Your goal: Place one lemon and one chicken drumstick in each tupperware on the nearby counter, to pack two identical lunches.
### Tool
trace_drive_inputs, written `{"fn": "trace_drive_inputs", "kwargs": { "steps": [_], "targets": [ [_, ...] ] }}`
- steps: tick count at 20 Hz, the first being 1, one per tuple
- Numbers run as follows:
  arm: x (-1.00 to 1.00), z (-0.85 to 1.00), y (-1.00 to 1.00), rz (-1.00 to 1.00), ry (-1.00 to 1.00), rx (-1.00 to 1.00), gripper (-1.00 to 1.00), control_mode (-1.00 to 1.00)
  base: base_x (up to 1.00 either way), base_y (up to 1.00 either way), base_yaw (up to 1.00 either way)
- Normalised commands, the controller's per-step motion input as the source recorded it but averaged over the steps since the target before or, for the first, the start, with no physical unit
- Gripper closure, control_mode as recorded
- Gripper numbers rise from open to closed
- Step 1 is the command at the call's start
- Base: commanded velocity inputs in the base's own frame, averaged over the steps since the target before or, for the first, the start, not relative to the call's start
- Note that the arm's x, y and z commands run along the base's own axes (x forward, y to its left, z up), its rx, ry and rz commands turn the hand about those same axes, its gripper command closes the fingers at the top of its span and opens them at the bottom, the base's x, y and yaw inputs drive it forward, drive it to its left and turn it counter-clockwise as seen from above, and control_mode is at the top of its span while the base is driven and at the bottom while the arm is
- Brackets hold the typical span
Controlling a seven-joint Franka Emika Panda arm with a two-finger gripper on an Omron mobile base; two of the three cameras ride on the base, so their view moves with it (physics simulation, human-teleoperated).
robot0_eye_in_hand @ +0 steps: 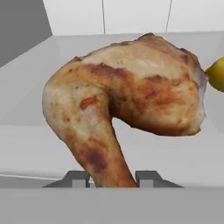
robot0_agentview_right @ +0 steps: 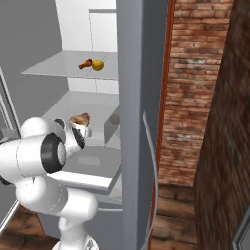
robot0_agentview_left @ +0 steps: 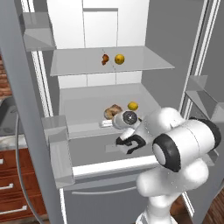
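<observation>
In the hand view the narrow end of a chicken drumstick (robot0_eye_in_hand: pixel 131 100) runs down between the two fingers (robot0_eye_in_hand: pixel 75 178), which are clamped on it. A lemon (robot0_eye_in_hand: pixel 216 74) is cut off at the right edge. The arm reaches into the open fridge, over the lower shelf (robot0_agentview_left: pixel 87 103). A second drumstick (robot0_agentview_left: pixel 105 59) and lemon (robot0_agentview_left: pixel 119 59) lie near the upper shelf's (robot0_agentview_left: pixel 78 65) middle.

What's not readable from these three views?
- Claw contact on the drumstick: hand view, the leg end covers the fingertips' inner faces.
- Lower lemon: hand view, cut by the right edge.
- Lower drumstick: right base view, partly behind the arm.
</observation>
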Motion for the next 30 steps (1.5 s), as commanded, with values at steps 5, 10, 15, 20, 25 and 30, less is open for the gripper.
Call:
{"fn": "trace_drive_inputs", "kwargs": {
  "steps": [5,10,15,20,25,30],
  "targets": [
    [-1.00,1.00,-0.19,0.00,0.00,0.00,1.00,-1.00,0.00,0.00,0.00],
    [-1.00,1.00,-0.28,0.00,0.05,0.00,1.00,-1.00,0.00,0.00,0.00],
    [-0.97,0.87,-0.14,0.00,0.27,0.00,1.00,-1.00,0.00,0.00,0.00],
    [-0.51,0.10,-0.01,0.00,0.48,-0.03,1.00,-1.00,0.00,0.00,0.00],
    [-0.71,0.13,-0.18,0.00,0.16,-0.01,1.00,-1.00,0.00,0.00,0.00],
    [-1.00,0.51,-0.26,0.00,-0.10,0.00,1.00,-1.00,0.00,0.00,0.00]
  ]
}}
